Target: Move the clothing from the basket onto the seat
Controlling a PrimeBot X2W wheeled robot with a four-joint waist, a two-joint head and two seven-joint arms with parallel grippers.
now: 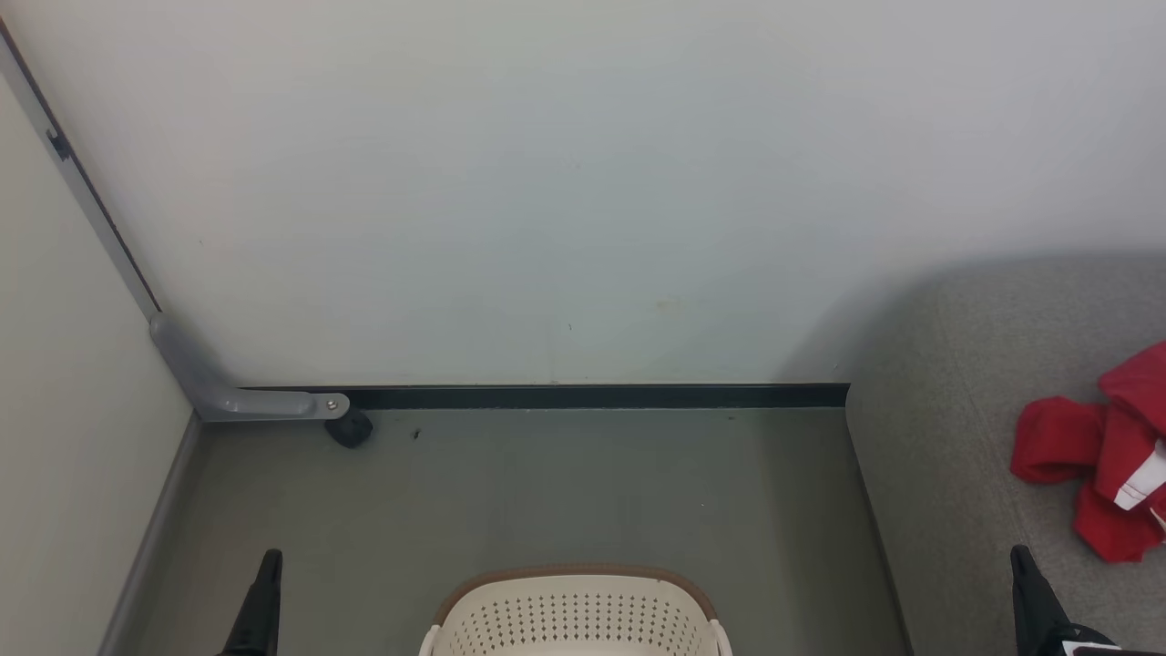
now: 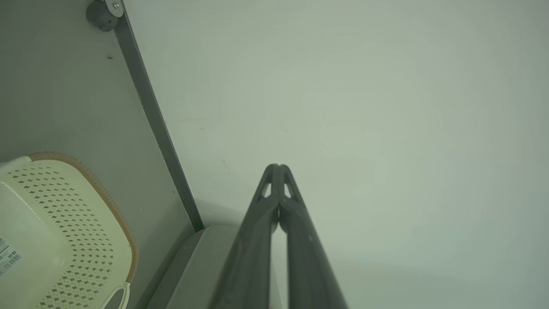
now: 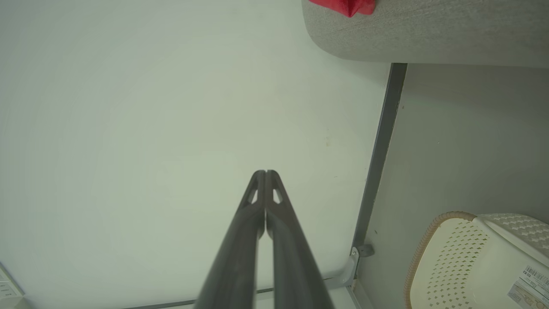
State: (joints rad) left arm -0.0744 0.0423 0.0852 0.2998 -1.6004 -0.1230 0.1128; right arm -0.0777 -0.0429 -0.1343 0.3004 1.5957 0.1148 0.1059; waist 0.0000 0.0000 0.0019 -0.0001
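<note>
On the large grey upholstered seat (image 1: 956, 437) at right: crumpled bright red fabric clothing (image 1: 1107, 456), heaped roughly near-to-far, just beyond the right gripper (image 1: 1018, 552), the nearer arm; near centre, cream perforated plastic basket (image 1: 574, 615) with brown rim, no garment visible inside; right gripper and left gripper (image 1: 271, 555) pressed together, empty, pointing toward the far pale wall (image 1: 583, 182).

wall (image 1: 565, 182): we see it pale and plain, far side.
bracket (image 1: 228, 387): grey, far left, low on the wall.
caster (image 1: 351, 428): black, on the floor (image 1: 547, 492) just beside the bracket.

The red fabric clothing (image 1: 1102, 446) lies on the grey upholstered seat (image 1: 947, 510), right of the cream perforated plastic basket (image 1: 574, 615) standing before the wall (image 1: 583, 182).
</note>
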